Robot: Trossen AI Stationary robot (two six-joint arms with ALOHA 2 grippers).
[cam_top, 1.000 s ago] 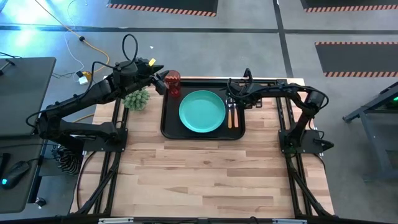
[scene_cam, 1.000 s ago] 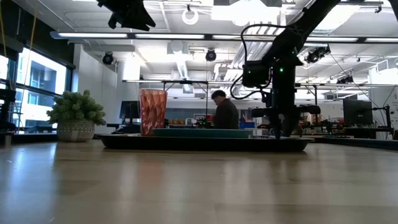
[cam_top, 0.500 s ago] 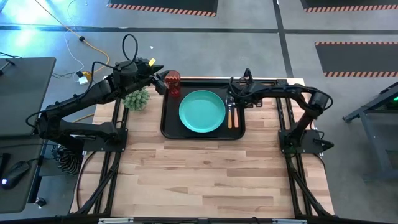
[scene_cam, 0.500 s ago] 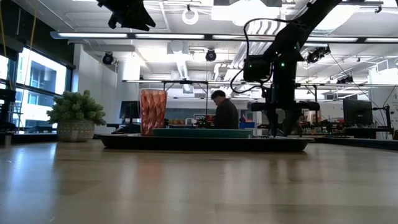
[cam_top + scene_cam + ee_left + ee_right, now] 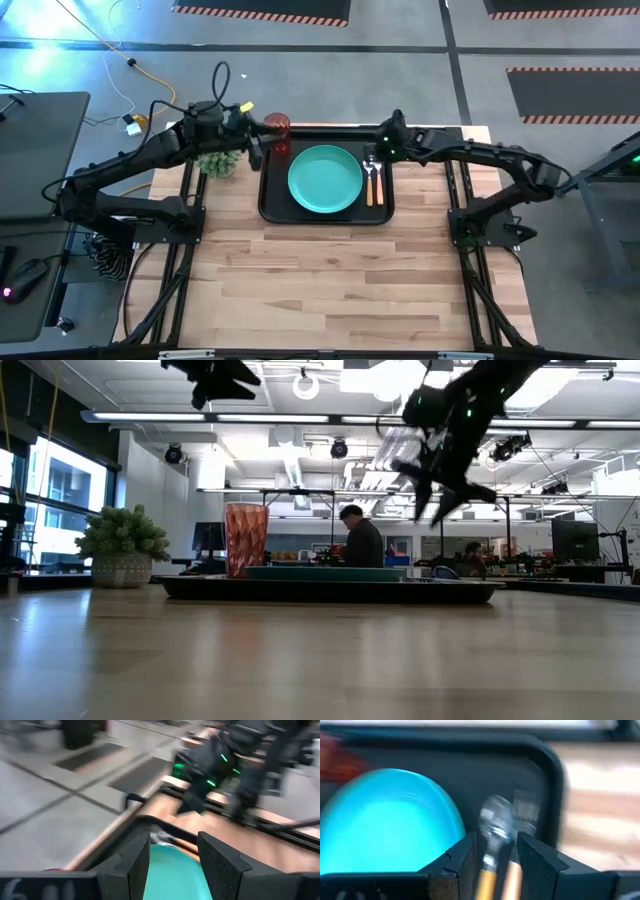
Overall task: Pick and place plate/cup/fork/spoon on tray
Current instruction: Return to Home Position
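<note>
Ideally the left hand and right hand, both empty and parted, rise clear of the tray before retracting.

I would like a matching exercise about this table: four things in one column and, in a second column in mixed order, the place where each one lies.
Things:
1. plate
2. cup
3. spoon
4. potted plant

Places:
A. on the table, outside the tray
B. in a corner of the tray
C. in the middle of the tray
D. on the tray, at the plate's right side

Pairs: 1-C, 2-B, 3-D, 4-A
</note>
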